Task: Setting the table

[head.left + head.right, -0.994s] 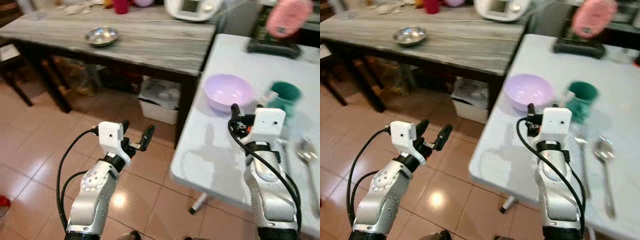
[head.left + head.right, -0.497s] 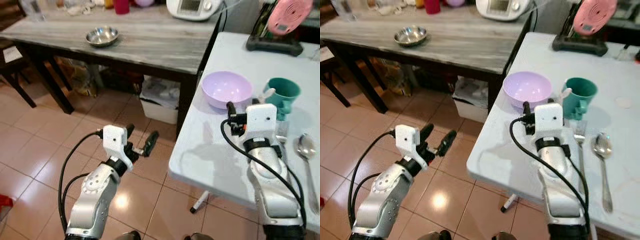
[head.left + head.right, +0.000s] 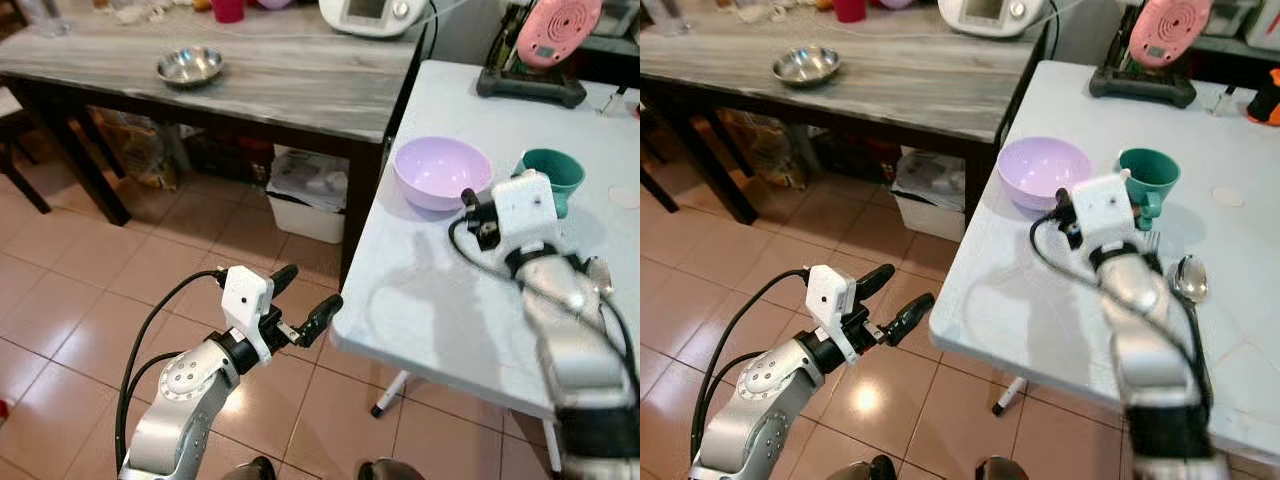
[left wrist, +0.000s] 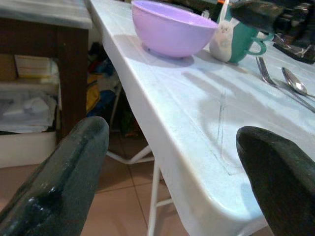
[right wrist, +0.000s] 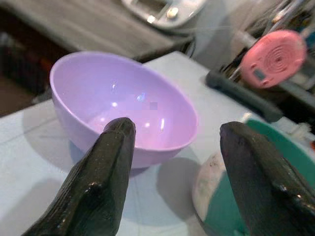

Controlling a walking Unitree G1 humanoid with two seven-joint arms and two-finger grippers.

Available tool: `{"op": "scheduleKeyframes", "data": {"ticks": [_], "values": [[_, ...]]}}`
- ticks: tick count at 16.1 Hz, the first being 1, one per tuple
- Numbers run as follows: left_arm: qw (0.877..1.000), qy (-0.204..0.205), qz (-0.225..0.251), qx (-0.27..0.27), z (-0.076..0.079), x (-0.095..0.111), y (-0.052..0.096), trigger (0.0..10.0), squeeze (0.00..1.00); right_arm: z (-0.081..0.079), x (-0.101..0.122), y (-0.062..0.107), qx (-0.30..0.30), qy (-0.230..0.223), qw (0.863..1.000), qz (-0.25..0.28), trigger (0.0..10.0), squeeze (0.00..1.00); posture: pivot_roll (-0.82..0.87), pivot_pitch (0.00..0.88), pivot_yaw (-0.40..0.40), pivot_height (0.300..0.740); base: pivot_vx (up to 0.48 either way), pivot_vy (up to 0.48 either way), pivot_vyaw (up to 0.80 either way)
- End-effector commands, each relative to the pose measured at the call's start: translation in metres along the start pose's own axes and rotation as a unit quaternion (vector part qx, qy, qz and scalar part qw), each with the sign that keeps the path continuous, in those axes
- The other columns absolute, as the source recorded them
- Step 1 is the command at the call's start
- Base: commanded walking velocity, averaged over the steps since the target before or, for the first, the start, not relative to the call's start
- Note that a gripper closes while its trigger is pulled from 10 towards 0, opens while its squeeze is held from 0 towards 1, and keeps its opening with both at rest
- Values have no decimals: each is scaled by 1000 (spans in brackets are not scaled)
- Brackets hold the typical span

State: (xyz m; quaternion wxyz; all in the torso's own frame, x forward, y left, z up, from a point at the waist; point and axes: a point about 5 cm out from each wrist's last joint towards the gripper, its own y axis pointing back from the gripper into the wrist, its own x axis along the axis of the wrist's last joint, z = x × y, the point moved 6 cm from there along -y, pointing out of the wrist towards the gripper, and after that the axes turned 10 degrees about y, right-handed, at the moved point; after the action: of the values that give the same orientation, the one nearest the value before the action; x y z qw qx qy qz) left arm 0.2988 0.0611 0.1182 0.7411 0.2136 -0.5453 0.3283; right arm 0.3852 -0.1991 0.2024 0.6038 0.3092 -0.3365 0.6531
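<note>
**Right gripper poised at the lilac bowl and green mug**

The right gripper (image 5: 172, 162) hangs over the white table (image 3: 450, 300) with its two black fingers (image 5: 106, 177) spread wide and nothing between them. Straight ahead of the fingers sits the lilac bowl (image 5: 120, 105), upright, its rim just beyond one fingertip. Beside the other finger stands the green mug (image 5: 246, 187), close to the bowl but apart from it, with a small white figure on its side. In the head views the silver right arm reaches in over the table's near part, and its white wrist block covers part of the mug (image 3: 1148, 172).

Just past the right arm, on the far side from the bowl, a spoon (image 3: 1186, 280) lies flat on the tabletop, with a fork (image 4: 266, 73) next to it, between spoon and mug.

The left gripper (image 3: 305, 305) is held off the table, over the tiled floor (image 3: 90, 290), with its fingers (image 4: 64, 187) wide apart and holding nothing. The table's near corner lies right in front of it, one fingertip almost at the edge; whether it touches cannot be told.

Beyond the white table stands a grey wooden table (image 3: 270, 80) carrying a steel bowl (image 3: 189, 66). A pink fan (image 3: 558, 30) on a black base stands at the white table's far end.
</note>
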Motion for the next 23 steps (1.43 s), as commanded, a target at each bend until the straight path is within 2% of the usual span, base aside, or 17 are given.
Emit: {"op": "scheduleKeyframes", "data": {"ticks": [1,2,4,5,8,9,11,13,15,16,17,19,23], "values": [[1000,-6,-2,-8,3,1,2,10000,0,-2,-2,-6,29,7,1000,-6,10000,0,-230,206,7,740,0,0,0],[1000,-6,-2,-11,5,1,2,10000,0,-4,0,-12,58,5,998,-6,10000,0,-231,210,6,740,0,0,0],[1000,-5,-2,-12,6,1,2,10000,0,-3,1,-18,78,11,997,-6,10000,0,-229,216,2,740,0,0,0],[1000,-3,-1,-11,7,0,2,10000,0,-1,12,-25,93,31,995,10,10000,1000,-225,219,-3,740,0,0,0],[1000,1,11,-3,7,4,2,10000,0,-4,26,-30,99,38,994,32,10000,1000,-215,219,-10,740,0,0,0],[1000,4,17,0,7,6,2,10000,0,-1,32,-29,86,68,993,53,10000,1000,-213,218,-10,740,0,0,0],[1000,6,17,4,6,6,3,10000,0,1,43,-27,76,74,991,86,10000,1000,-211,217,-6,740,0,0,0],[1000,8,14,4,5,5,3,10000,0,-13,44,-23,127,56,986,93,10000,1000,-213,219,1,740,0,0,0],[1000,7,10,3,5,4,3,10000,0,-22,41,-21,157,69,981,89,10000,1000,-215,221,6,740,0,0,0],[1000,7,7,2,5,4,1,10000,0,-29,29,-20,192,94,974,74,10000,502,-219,223,8,740,0,0,0],[1000,8,6,0,5,3,1,10000,0,-28,20,-20,203,101,972,58,10000,0,-219,223,10,740,0,0,0],[1000,11,5,-8,9,3,-1,10000,0,-27,6,-21,220,117,968,40,10000,0,-221,225,13,740,0,0,0],[1000,18,-4,-19,13,0,-2,10000,0,-30,-14,-22,259,220,940,35,10000,0,-223,226,15,740,0,0,0]]}}
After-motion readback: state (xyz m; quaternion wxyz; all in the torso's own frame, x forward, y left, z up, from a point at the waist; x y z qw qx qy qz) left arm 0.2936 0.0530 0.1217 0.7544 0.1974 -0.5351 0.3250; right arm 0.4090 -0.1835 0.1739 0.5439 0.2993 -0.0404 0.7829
